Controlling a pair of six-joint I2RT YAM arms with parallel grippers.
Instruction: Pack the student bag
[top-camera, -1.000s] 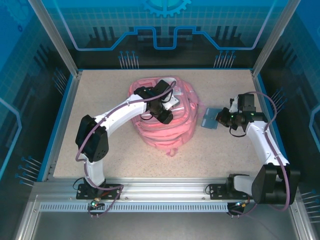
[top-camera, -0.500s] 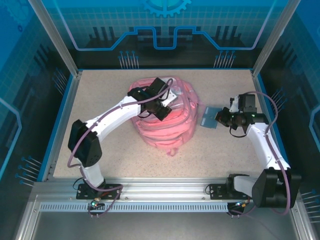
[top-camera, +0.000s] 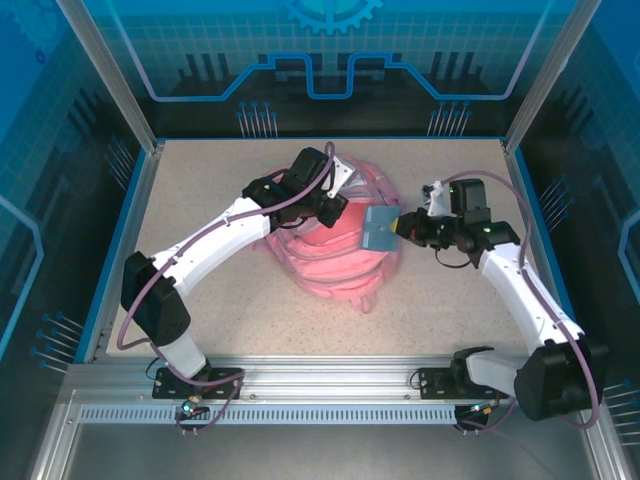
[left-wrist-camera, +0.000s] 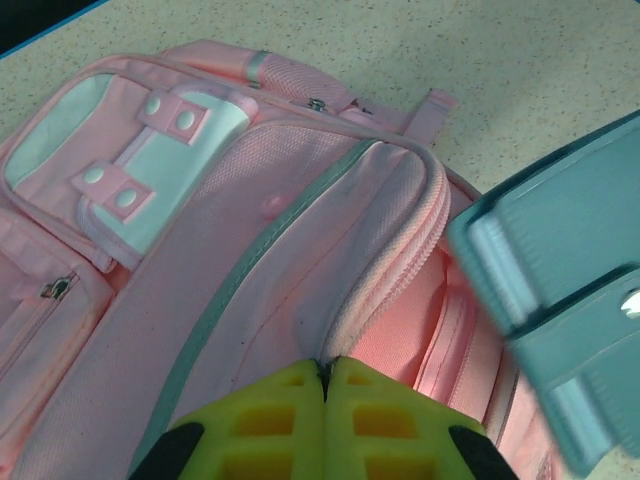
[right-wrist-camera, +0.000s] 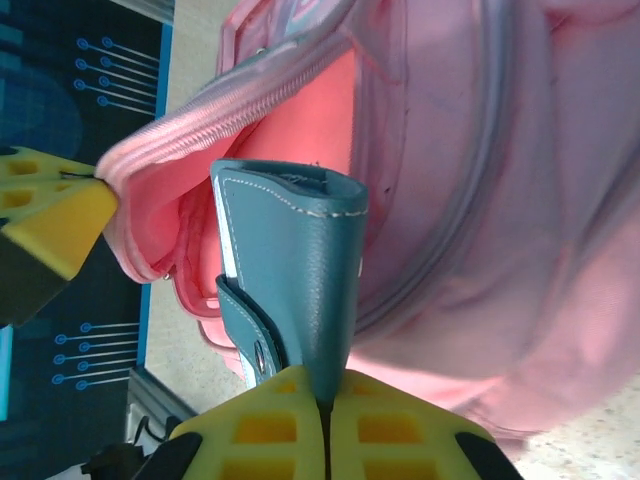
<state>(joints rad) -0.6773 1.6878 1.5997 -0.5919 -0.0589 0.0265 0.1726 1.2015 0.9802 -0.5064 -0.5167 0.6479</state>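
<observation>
The student bag (top-camera: 335, 262) is a big pink backpack lying in the middle of the table. My left gripper (top-camera: 336, 204) is shut on the zipper edge of its top flap (left-wrist-camera: 400, 262) and holds the main compartment agape, showing the pink lining (right-wrist-camera: 290, 120). My right gripper (top-camera: 406, 227) is shut on the end of a teal-blue notebook with a snap strap. The notebook (right-wrist-camera: 295, 265) hangs at the mouth of the opening, its far end just above the lining. In the left wrist view the notebook (left-wrist-camera: 560, 290) sits right of the flap.
The speckled tabletop (top-camera: 200, 190) lies bare around the bag. Blue walls and a metal frame (top-camera: 130, 190) border the table. The bag's front pockets with white tabs (left-wrist-camera: 140, 150) face the left wrist camera.
My right gripper has carried the notebook left from the table to the bag's opening. My left gripper shut on the flap edge and pulled it back and up, opening the bag.
</observation>
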